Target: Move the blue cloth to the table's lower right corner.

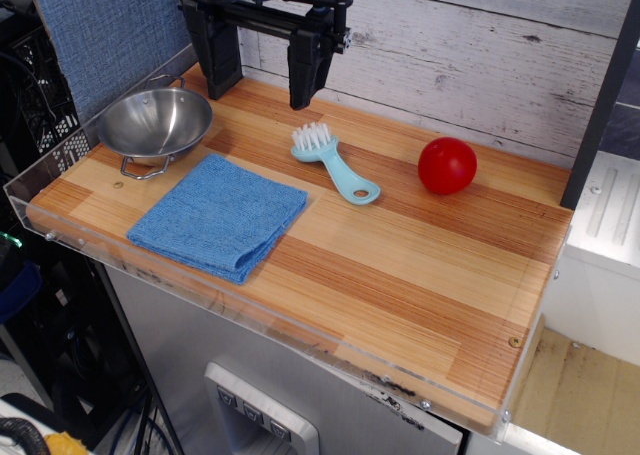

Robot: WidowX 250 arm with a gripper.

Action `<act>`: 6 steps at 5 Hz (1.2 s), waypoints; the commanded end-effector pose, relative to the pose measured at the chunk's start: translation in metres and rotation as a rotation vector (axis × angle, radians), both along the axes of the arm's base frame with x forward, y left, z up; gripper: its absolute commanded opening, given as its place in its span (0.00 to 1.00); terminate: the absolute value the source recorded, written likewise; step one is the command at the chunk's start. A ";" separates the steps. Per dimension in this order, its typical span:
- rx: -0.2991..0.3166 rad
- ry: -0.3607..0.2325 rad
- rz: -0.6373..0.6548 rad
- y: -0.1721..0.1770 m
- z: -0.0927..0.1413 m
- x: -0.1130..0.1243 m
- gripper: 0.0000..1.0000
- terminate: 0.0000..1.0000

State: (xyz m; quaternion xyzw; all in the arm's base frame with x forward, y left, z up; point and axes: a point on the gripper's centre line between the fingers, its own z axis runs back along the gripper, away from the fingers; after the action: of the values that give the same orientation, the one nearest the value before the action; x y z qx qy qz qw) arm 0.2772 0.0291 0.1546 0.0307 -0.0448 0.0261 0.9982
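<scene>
Overhead, at the upper left of the frame, the black gripper (262,70) is seen hanging above the table (420,275), its 2 fingers (305,70) spread wide with nothing held between them. The blue cloth (220,217) is laid folded at the left of the frame, near the front acrylic rim, just below the steel bowl (153,123). A light-blue brush (333,163) and a red ball (447,165) are set farther right.

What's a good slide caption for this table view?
Open end effector hovers above the table, which holds a blue cloth, bowl, brush and red ball.
</scene>
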 end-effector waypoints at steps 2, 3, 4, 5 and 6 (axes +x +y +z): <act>0.021 -0.012 0.004 0.024 -0.022 -0.007 1.00 0.00; 0.023 -0.027 0.001 0.057 -0.049 -0.010 1.00 0.00; 0.071 -0.030 0.015 0.091 -0.083 -0.008 1.00 0.00; 0.049 0.015 0.023 0.111 -0.124 -0.006 1.00 0.00; 0.027 0.058 0.014 0.110 -0.148 -0.005 1.00 0.00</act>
State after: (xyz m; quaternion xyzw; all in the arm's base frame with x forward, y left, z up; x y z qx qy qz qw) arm 0.2704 0.1368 0.0074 0.0411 -0.0089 0.0314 0.9986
